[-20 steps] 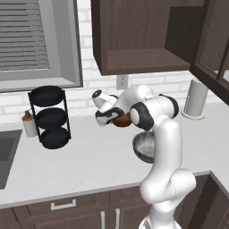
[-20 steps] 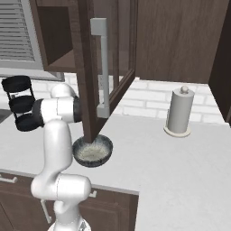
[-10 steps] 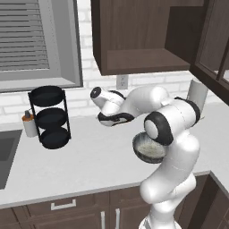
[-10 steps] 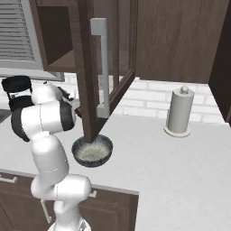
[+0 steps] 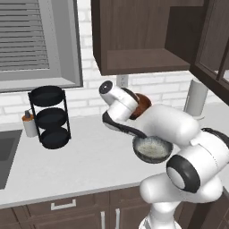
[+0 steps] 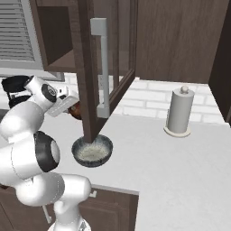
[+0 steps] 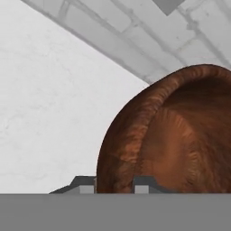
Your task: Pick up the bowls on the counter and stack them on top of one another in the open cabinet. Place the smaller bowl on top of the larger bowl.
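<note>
My gripper (image 5: pixel 133 107) is shut on the rim of the smaller bowl (image 5: pixel 142 103), a glossy reddish-brown one held tilted above the counter (image 5: pixel 85 165), below the open cabinet (image 5: pixel 143 60). In the hand view the smaller bowl (image 7: pixel 176 140) looms close, its rim pinched between the fingertips (image 7: pixel 143 184). The larger bowl (image 5: pixel 153 149), dark grey with a pale speckled inside, rests on the counter just below and to the right. From the right, the smaller bowl (image 6: pixel 76 110) is partly hidden behind the cabinet door, with the larger bowl (image 6: pixel 92 151) in front.
A black three-tier rack (image 5: pixel 49 117) and a small bottle (image 5: pixel 29 124) stand at the left, beside a sink (image 5: pixel 5 154). A paper towel roll (image 5: pixel 196 98) stands at the right by the wall. The open cabinet door (image 6: pixel 101 67) hangs over the grey bowl.
The arm has swung, carrying the reddish-brown bowl to the right and slightly higher, toward the space under the cabinet. The grey bowl has stayed put.
</note>
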Controlling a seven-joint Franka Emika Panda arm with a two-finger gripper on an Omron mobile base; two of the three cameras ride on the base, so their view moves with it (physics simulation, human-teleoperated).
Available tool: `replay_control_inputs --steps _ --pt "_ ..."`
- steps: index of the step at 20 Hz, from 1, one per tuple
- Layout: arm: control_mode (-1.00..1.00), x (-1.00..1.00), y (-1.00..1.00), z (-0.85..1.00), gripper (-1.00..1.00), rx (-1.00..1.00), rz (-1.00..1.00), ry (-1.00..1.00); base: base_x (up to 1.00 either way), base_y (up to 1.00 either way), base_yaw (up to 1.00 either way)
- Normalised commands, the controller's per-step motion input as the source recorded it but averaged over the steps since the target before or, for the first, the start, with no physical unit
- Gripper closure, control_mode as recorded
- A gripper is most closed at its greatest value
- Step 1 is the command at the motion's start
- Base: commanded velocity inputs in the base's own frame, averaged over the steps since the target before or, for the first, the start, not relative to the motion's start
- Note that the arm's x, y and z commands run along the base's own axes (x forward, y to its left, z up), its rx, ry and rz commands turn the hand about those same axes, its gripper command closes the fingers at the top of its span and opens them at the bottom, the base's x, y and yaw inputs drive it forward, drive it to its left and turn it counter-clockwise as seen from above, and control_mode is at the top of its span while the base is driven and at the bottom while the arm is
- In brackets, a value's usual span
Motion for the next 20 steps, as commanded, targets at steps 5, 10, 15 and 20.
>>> replay_control_inputs --steps 5,10,15,20 --pt "-1.00 -1.00 -0.41 0.22 1.00 0.00 -0.05 0.37 0.00 0.00 0.00" --pt "-1.00 -0.65 -0.08 -0.14 1.00 -0.02 -0.01 0.41 0.00 0.00 0.00" --pt "-1.00 0.01 0.00 -0.38 1.00 0.00 0.00 0.13 0.00 0.00 0.00" --pt "-1.00 0.01 0.00 -0.50 1.00 0.00 0.00 0.04 0.00 0.00 0.00"
